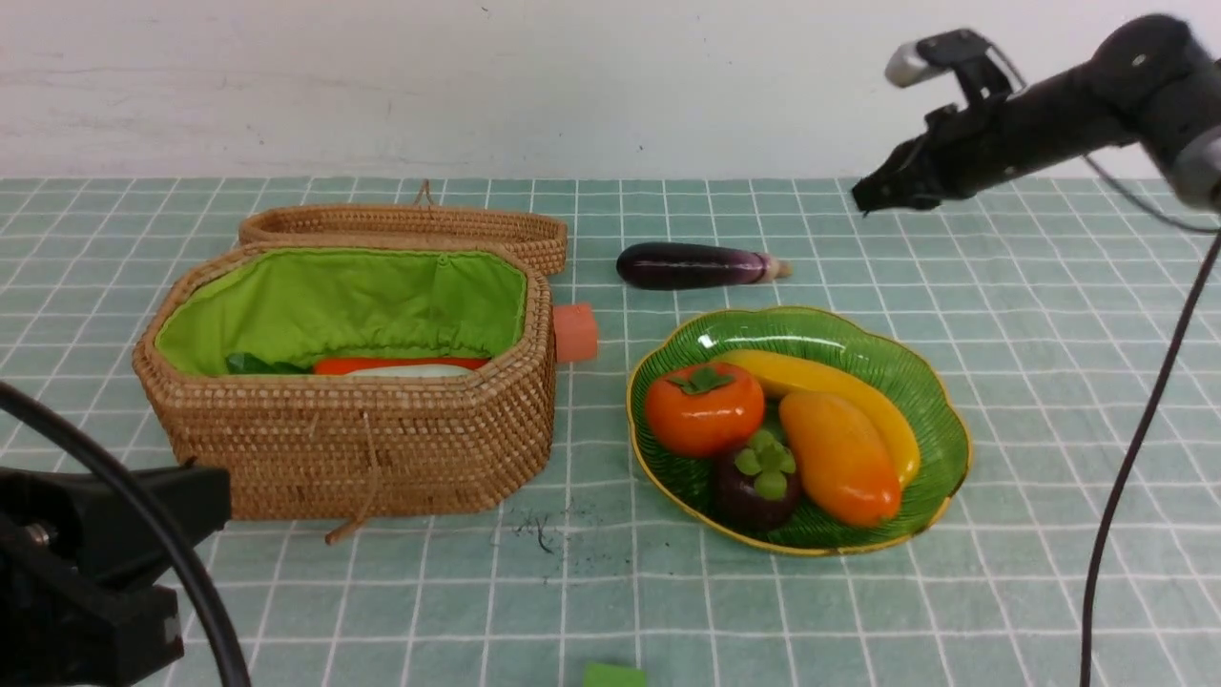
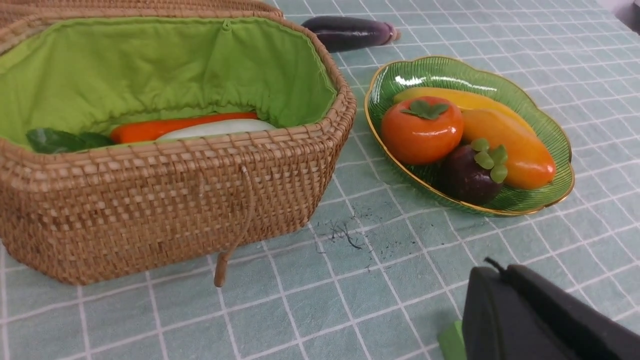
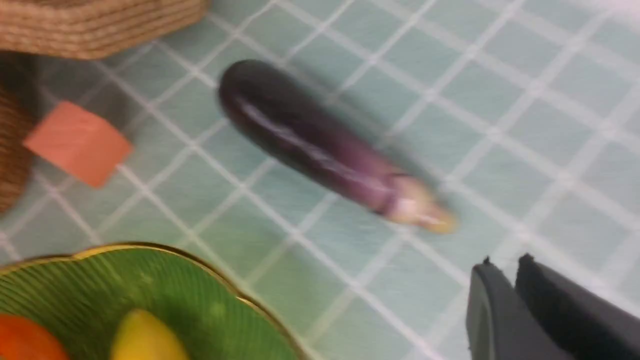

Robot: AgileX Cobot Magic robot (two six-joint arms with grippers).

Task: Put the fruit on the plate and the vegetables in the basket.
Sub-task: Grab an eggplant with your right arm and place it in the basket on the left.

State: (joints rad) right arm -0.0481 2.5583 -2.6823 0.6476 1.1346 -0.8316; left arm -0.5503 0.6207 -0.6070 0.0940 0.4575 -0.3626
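The eggplant (image 1: 692,265) lies on the cloth behind the plate (image 1: 858,334), outside the basket (image 1: 362,448). The carrot (image 1: 382,364) and radish (image 1: 410,371) lie inside the basket. The persimmon (image 1: 704,410), banana (image 1: 858,391), mango (image 1: 839,458) and mangosteen (image 1: 758,487) sit on the plate. My right gripper (image 1: 863,198) hangs in the air to the right of and above the eggplant (image 3: 310,145). Its jaws are together and empty (image 3: 502,262). My left gripper (image 2: 495,270) is shut and empty, high over the cloth in front of the basket (image 2: 150,200).
An orange-pink block (image 1: 575,332) stands against the basket's right end. A small green block (image 1: 615,676) lies at the table's front edge. The woven lid (image 1: 401,229) lies open behind the basket. The right arm's cable (image 1: 1135,448) hangs at the right.
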